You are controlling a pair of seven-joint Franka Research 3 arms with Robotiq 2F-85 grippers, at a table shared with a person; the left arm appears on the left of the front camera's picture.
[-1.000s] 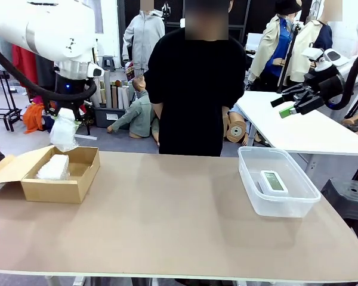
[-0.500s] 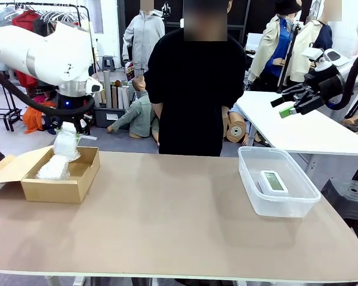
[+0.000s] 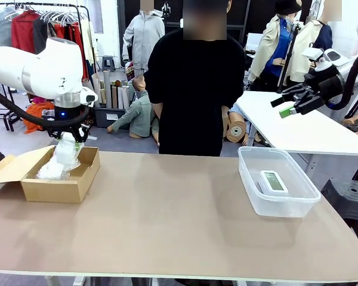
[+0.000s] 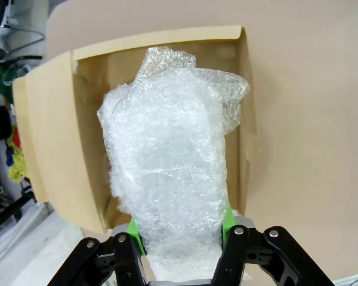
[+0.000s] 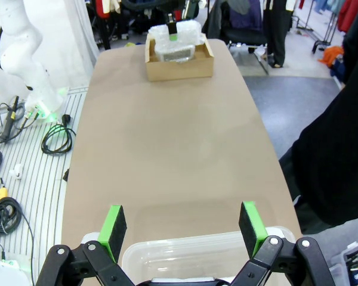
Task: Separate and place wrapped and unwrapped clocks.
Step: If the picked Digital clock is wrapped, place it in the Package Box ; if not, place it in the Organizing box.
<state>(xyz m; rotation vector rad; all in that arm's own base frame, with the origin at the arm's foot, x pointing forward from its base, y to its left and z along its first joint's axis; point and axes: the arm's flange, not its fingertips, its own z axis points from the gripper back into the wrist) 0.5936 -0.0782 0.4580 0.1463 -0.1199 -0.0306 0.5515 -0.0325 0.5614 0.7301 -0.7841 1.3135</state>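
Note:
My left gripper (image 3: 67, 142) is shut on a wrapped clock (image 3: 65, 155), a white bubble-wrap lump hanging partly inside the brown cardboard box (image 3: 62, 189). In the left wrist view the wrapped clock (image 4: 173, 149) sits between the green pads of the gripper (image 4: 180, 225), right over the open box (image 4: 53, 131). A second wrapped lump (image 3: 49, 171) lies in the box beneath it. The unwrapped clock (image 3: 274, 182), white with a grey screen, lies in the clear tub (image 3: 248, 177). High at the right, my right gripper (image 3: 291, 108) stands open and holds nothing; its own view has it (image 5: 183, 225) above the tub's rim (image 5: 185, 247).
A person in black (image 3: 194, 89) stands at the far edge, hands behind the table line. The box (image 5: 179, 67) sits at the table's left end, its flap folded outward. A white table (image 3: 304, 128) stands behind at the right.
My left gripper has come down with the wrapped clock, from above the box to partly inside it. The right arm has not moved.

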